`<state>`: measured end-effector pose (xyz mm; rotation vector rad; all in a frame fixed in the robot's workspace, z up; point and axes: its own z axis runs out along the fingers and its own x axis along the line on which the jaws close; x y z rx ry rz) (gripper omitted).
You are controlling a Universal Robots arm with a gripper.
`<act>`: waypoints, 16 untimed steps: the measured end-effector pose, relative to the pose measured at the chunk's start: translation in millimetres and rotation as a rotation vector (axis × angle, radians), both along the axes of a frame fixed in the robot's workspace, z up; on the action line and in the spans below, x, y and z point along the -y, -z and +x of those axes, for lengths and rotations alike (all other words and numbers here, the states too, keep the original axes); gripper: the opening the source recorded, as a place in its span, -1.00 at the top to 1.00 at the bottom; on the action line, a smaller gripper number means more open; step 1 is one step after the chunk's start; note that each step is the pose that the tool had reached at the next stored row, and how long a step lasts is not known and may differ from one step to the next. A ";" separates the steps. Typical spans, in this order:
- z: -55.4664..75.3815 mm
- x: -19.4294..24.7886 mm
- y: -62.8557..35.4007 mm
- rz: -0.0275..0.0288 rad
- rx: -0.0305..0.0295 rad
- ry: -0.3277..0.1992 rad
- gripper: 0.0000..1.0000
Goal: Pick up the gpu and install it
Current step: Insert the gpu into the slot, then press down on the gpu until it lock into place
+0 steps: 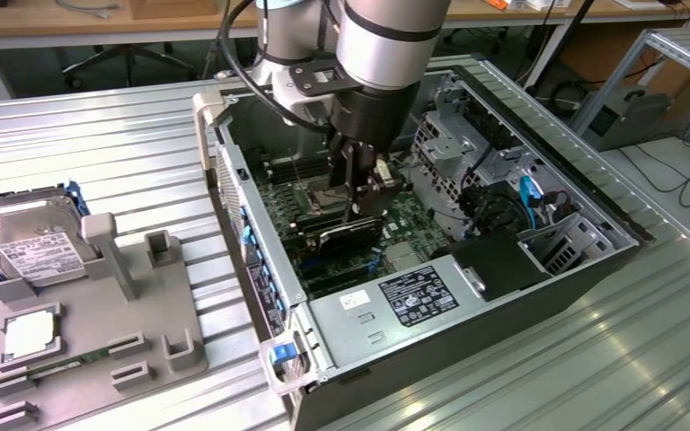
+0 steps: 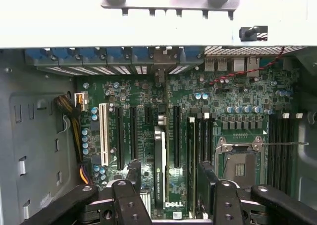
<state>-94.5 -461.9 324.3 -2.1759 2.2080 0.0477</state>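
Observation:
The gpu (image 1: 345,235) is a dark flat card standing on edge on the green motherboard (image 1: 411,215) inside the open computer case (image 1: 585,269). In the wrist view the gpu (image 2: 159,165) shows edge-on, upright among the expansion slots. My gripper (image 1: 363,193) hangs inside the case just above the card. Its jaws are open, and the fingers (image 2: 126,205) stand well apart on either side of the card's edge without touching it. In the wrist view the gripper (image 2: 173,205) holds nothing.
The case walls, a drive cage (image 1: 459,135) and cables (image 1: 525,202) close in around the arm. On the exterior view's left, a grey fixture (image 1: 129,287) on the ribbed metal table (image 1: 93,144) holds a silver hard drive (image 1: 28,242) and a processor (image 1: 28,332).

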 end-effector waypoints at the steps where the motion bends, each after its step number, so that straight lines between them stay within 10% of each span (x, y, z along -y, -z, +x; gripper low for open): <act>1: 0.0 -0.1 -0.8 0.0000 0.0000 0.000 -0.16; 16: 0.0 -0.2 -0.9 0.0000 0.0000 0.000 -0.13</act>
